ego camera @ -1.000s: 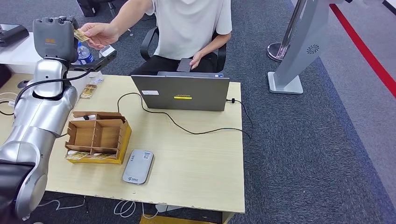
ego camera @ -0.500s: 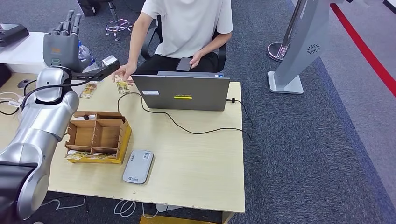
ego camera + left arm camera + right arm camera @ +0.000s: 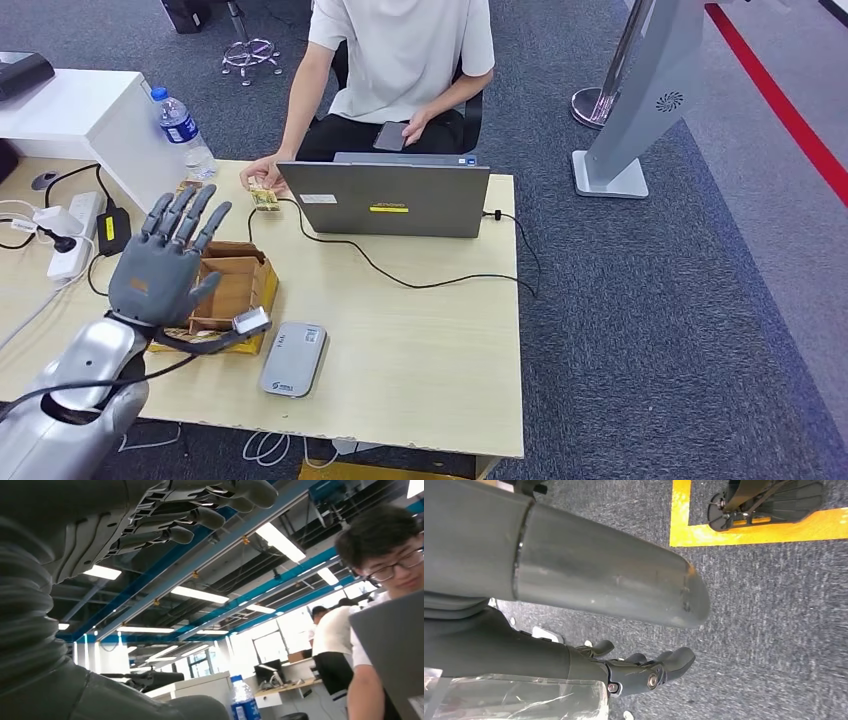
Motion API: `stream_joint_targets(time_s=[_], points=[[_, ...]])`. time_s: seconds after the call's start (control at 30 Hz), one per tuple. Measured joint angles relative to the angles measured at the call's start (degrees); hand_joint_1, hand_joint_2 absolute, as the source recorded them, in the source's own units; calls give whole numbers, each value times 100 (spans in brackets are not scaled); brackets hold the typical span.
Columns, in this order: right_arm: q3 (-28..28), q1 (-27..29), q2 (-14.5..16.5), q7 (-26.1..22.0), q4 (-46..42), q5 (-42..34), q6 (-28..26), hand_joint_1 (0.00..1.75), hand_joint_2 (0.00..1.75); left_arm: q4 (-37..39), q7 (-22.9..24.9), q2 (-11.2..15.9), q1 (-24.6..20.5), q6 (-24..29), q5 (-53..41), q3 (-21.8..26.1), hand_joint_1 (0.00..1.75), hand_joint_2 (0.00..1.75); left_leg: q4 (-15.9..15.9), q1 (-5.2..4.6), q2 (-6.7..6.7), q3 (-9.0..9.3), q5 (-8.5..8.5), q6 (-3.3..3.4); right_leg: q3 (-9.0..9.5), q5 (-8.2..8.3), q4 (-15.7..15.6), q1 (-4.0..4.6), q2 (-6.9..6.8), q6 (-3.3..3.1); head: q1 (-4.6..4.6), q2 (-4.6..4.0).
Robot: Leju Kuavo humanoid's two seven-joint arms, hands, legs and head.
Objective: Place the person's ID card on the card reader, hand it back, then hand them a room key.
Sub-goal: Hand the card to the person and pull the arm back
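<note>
Left hand (image 3: 165, 268) hovering above cardboard box (image 3: 232, 285), fingers (image 3: 190, 214) spread, holding nothing. Card (image 3: 263, 199) lying on desk (image 3: 420, 360) beyond fingertips, under person's hand (image 3: 262, 173). Right hand (image 3: 644, 672) hanging, fingers loosely apart, empty.

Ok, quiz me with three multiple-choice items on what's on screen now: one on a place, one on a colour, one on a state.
1. Where is the card reader?
A. On the laptop
B. On the table, beside the cardboard box
C. On the floor

2. What colour is the water bottle's cap?
A. Blue
B. Red
C. White

3. What state is the left hand in?
A. Gripping a card
B. Open and holding nothing
C. Pressing the reader

Answers: 1 B, it lies flat on the table next to the cardboard box. 2 A, the water bottle has a blue top. 3 B, its fingers are spread over the box.
</note>
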Motion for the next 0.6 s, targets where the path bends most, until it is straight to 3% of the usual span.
stream_joint_targets(time_s=[0.13, 0.27, 0.43, 0.6], points=[[-191, 15, 21, 0, -1, 3, -21, 0, 0, -829, 54, 277, 1125, 85, -292, 49, 0, 175, 0, 0, -12, -3, -5, 4, 3, -8, -1, 0, -9, 7, -1, 0], [-329, 21, 43, -4, -1, 39, -28, 0, 0, -1245, 202, 454, 1849, -27, -347, 132, 0, 175, 0, 1, -20, -3, -5, 4, 5, -9, -1, 0, -16, 7, -2, 0], [-426, 20, 73, 14, -2, 122, -28, 0, 0, -1358, 371, 533, 2218, -332, -160, 199, 0, 175, 0, 1, -30, 0, 0, 6, 11, -7, -1, 1, -26, 7, -1, 0], [-485, 19, 98, 55, -6, 232, -21, 0, 0, -1204, 481, 501, 2218, -615, 44, 281, 0, 175, 0, 1, -34, 0, 5, 5, 13, -3, -1, 1, -34, 3, -1, 0]])
